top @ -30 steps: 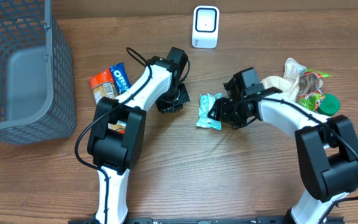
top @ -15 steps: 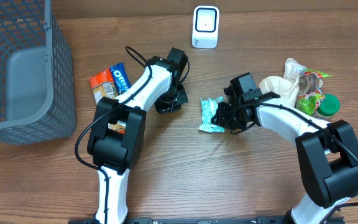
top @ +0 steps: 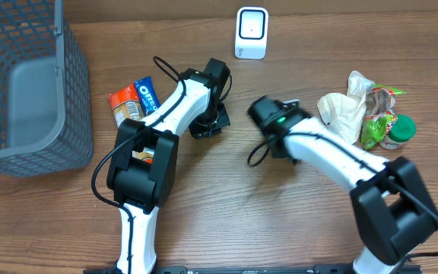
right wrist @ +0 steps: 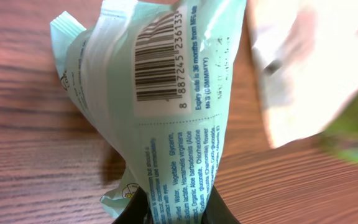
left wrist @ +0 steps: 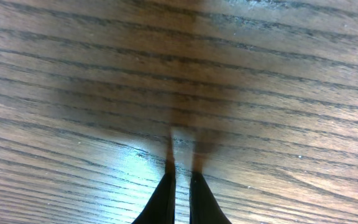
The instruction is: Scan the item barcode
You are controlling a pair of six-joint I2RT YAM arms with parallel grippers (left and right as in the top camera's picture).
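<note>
We see a table (left wrist: 104,74) of brown wood, fine-grained with dark lines and a soft sheen where the light falls. The packet (right wrist: 166,124) is thin pale-green plastic film, smooth, slightly glossy and creased. The scanner (top: 251,32) looks like smooth white plastic. The basket (top: 74,84) is matt grey mesh; whether metal or plastic, we cannot tell.

Wooden table (top: 226,221), wire basket (top: 80,99), scanner (top: 251,33), snack packets (top: 134,99)
</note>
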